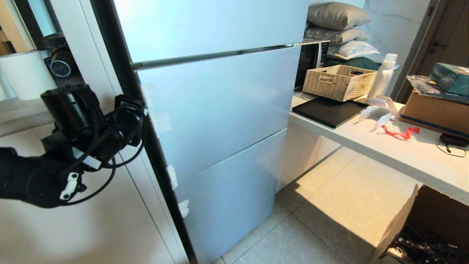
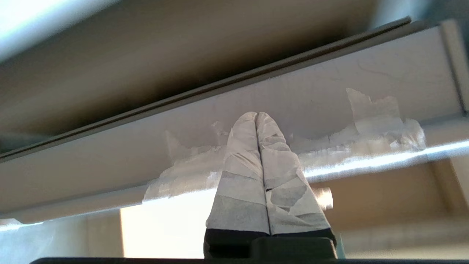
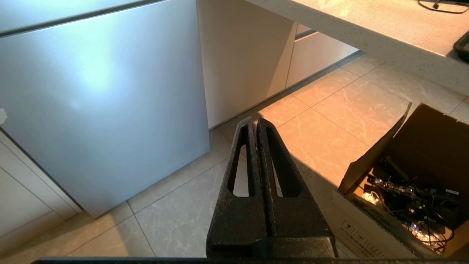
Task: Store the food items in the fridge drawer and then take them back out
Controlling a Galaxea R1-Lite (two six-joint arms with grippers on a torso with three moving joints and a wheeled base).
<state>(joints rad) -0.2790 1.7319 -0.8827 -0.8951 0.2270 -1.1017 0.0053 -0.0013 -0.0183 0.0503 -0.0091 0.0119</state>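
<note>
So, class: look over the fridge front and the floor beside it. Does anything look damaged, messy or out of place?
Yes. Torn, ragged white tape scraps cling to the fridge door edge, where the shut left claw points. On the floor, a cardboard box with a torn flap holds tangled cables.

Soft daylight washes a pale glare across the fridge doors [image 1: 220, 106], warm sun patches and hard shadows cross the floor [image 1: 329, 205], and the left wrist view is blurred with blown-out highlights.
</note>
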